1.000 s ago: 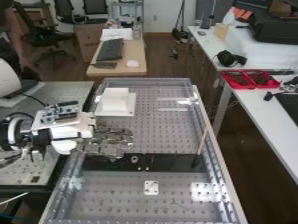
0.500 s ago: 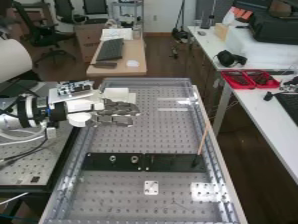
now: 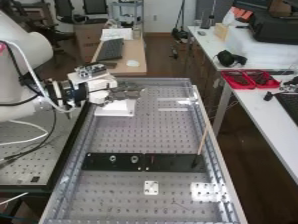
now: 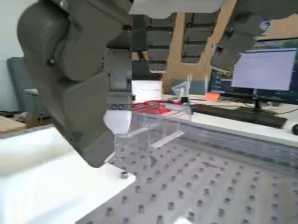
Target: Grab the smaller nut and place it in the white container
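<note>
The dark grey hand was above the white container, at the far part of the perforated bench, and the white arm came to it from the left side of the high view. In the high view the hand covered a part of the container. Whether the hand was open, or closed, or had something gripped in it, I could not tell. The wrist view showed the pale, wide base of the container lying on the bench, with a small metal screw near one rounded corner of it. Nearer to the fixed camera, two black plates were lying end to end across the bench. On the left plate there stood two small ring-shaped pieces, one to the left and another to the right, near each other but not touching. They looked like nuts; which of the two was the smaller one, I could not say with certainty. On the right plate, close to its right end, the lower end of a thin stick was seen, and the stick leaned toward the bench's right side. A small white plate with holes lay flat, nearer than the black plates. Red trays were on the side table, with black headphones near them.
</note>
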Controlling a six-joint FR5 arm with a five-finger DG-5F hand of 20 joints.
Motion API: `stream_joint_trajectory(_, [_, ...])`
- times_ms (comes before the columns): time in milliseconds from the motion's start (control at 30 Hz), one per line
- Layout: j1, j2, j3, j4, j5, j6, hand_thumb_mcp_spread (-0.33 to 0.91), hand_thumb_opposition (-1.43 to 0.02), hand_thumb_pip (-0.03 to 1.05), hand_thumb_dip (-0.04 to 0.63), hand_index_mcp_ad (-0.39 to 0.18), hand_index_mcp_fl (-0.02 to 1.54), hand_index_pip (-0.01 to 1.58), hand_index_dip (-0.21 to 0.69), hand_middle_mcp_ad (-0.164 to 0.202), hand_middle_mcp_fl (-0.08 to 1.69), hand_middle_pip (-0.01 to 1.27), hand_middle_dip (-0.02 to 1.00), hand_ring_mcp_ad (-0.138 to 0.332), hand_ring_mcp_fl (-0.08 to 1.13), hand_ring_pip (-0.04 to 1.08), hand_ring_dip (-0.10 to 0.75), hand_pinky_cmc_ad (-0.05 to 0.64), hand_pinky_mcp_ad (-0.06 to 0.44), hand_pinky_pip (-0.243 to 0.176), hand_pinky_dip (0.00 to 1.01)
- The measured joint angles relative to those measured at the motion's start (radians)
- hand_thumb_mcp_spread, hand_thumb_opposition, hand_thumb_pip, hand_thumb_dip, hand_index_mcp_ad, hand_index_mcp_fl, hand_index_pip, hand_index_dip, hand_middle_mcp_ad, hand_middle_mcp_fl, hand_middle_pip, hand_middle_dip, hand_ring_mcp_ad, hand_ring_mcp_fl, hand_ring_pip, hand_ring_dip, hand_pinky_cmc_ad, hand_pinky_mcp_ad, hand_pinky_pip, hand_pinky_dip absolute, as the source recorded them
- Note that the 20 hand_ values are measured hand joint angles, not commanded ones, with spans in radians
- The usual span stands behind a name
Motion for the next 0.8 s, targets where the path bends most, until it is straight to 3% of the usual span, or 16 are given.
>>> stream_joint_trajectory(400, [0.126,-0.042,0.028,0.019,-0.035,0.042,0.46,-0.97,0.58,0.215,-0.162,0.43,1.51,0.157,0.054,0.07,0.14,0.2,0.127,0.01,0.1,0.082,0.314,0.195,-0.045,0.19])
stream_joint_trajectory(800, [0.172,-0.042,0.009,0.063,-0.055,0.087,0.46,-0.97,0.58,0.215,-0.164,0.43,1.51,0.157,0.059,0.1,0.14,0.2,0.138,0.01,0.1,0.082,0.314,0.197,-0.045,0.19])
